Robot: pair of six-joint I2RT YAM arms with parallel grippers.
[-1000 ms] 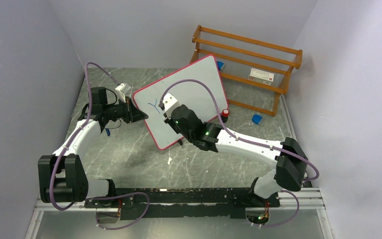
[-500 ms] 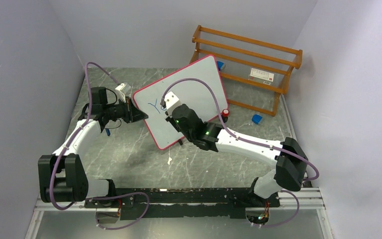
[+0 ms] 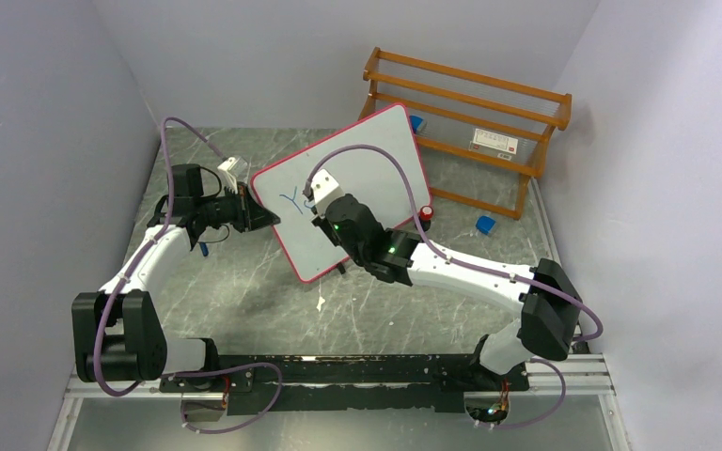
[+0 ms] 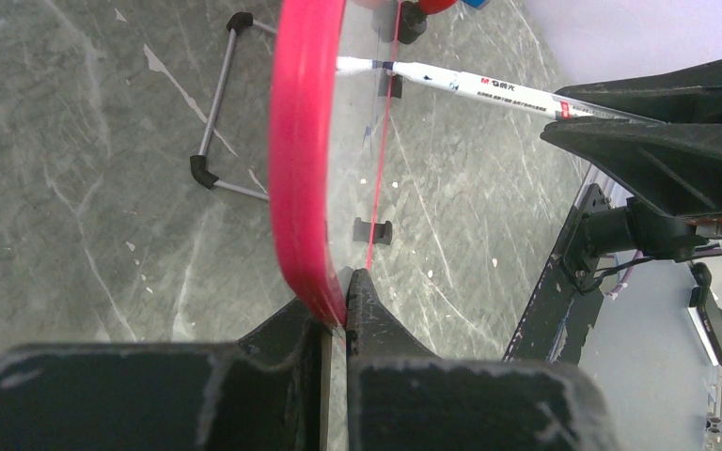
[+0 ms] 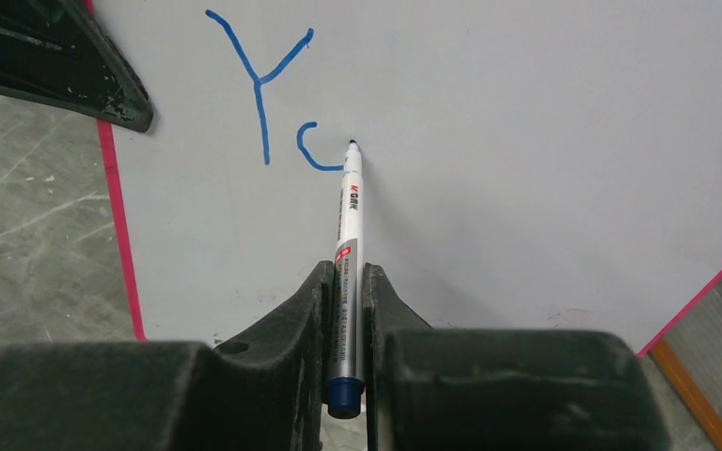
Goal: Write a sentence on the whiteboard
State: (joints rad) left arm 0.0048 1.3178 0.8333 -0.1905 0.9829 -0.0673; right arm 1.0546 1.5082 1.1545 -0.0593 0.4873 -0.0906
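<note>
Top view: even diffuse light, moderately bright. No hard shadows, only faint soft shade on table point(image 3: 244, 282). Sharp throughout.
Left wrist view: whiteboard point(image 4: 301, 141) frame edge-on, pink heavily saturated; glossy face mirrors table. Left gripper point(image 4: 343, 301) dark, blurred along bottom edge.
Right wrist view: board face flat grey-white, no glare. Marker point(image 5: 348, 225) print legible. Right gripper point(image 5: 346, 272) underexposed, soft.

Smooth, glossy whiteboard point(image 5: 526, 141); matt, marbled table point(image 3: 244, 282) — varnished wooden rack point(image 3: 470, 77).
</note>
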